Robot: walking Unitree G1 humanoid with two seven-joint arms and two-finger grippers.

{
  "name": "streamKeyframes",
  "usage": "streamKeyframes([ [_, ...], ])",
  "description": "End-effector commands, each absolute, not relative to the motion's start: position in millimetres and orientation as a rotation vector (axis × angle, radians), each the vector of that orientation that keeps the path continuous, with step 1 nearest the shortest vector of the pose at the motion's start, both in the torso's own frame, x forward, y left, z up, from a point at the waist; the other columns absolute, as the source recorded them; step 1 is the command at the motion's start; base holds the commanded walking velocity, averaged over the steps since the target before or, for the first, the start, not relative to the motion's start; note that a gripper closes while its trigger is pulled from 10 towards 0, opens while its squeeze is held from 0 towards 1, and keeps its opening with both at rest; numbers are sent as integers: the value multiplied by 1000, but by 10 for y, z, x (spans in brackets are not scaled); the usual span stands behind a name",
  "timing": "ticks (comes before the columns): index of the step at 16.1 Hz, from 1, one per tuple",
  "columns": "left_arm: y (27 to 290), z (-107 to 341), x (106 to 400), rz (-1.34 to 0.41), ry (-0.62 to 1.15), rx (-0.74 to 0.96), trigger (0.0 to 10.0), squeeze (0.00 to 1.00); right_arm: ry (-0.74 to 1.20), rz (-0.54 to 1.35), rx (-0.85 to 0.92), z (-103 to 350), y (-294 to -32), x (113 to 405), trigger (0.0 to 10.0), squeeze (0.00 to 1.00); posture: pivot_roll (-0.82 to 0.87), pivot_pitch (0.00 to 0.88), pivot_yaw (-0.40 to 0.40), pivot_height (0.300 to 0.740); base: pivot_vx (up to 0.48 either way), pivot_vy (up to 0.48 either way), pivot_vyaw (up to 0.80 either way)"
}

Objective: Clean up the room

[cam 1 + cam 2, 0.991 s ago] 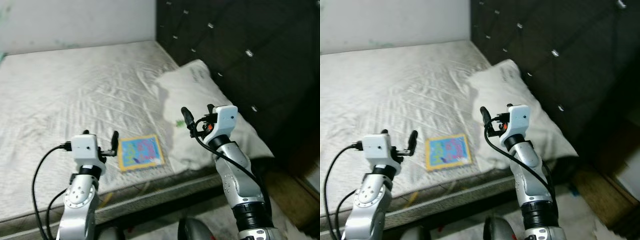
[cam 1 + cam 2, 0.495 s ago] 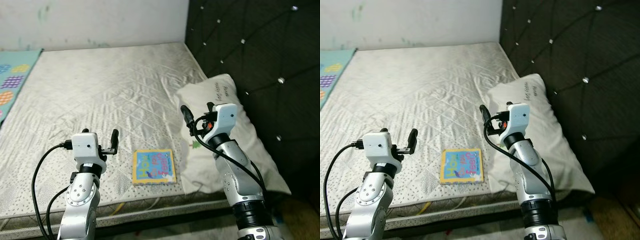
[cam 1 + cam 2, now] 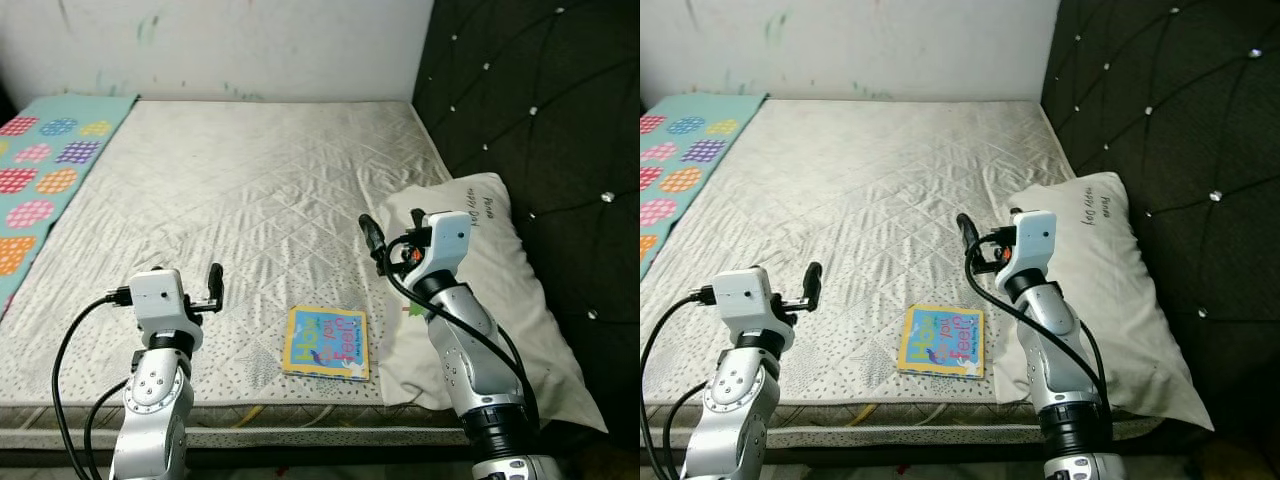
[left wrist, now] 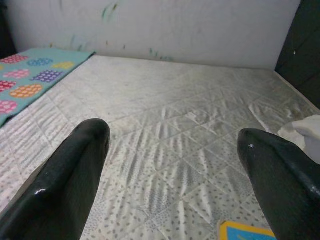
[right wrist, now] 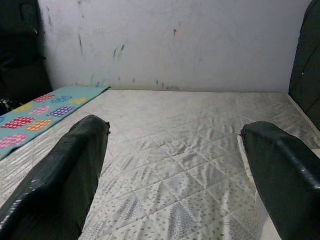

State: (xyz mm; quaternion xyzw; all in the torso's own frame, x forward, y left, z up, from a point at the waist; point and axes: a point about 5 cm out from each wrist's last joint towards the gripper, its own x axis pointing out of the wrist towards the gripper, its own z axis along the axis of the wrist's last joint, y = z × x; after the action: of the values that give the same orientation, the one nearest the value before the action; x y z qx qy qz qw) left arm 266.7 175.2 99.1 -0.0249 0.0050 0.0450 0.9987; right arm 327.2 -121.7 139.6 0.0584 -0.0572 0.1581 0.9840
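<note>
Book (image 3: 326,343) flat near mattress (image 3: 250,190) front edge, beside pillow (image 3: 500,300). Left gripper (image 4: 170,165) and right gripper (image 5: 175,165) raised over bed, fingers open, holding nothing.

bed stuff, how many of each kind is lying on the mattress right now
book: 1
pillow: 1
dotted blanket: 1
total: 3
</note>
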Motion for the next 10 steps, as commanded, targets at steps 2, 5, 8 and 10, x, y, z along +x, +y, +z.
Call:
streamKeyframes([
  [2, 1723, 953, 2674, 81, 41, -73, 10000, 0, -92, 293, 115, 1355, -1256, 3264, 10000, 0, -68, 3, -17, 740, 0, 0, 0],
  [5, 1710, 946, 2678, 70, 47, -99, 10000, 0, -85, 296, 120, 1322, -1244, 3236, 10000, 0, -71, 9, -20, 740, 0, 0, 0],
  [8, 1672, 985, 2676, 37, 23, -103, 10000, 0, -74, 298, 123, 1307, -1232, 3232, 10000, 0, -70, 15, -28, 740, 0, 0, 0],
  [10, 1718, 1016, 2632, 72, 8, -139, 10000, 0, -54, 303, 104, 1253, -1242, 3208, 10000, 0, -64, 17, -32, 740, 0, 0, 0],
])
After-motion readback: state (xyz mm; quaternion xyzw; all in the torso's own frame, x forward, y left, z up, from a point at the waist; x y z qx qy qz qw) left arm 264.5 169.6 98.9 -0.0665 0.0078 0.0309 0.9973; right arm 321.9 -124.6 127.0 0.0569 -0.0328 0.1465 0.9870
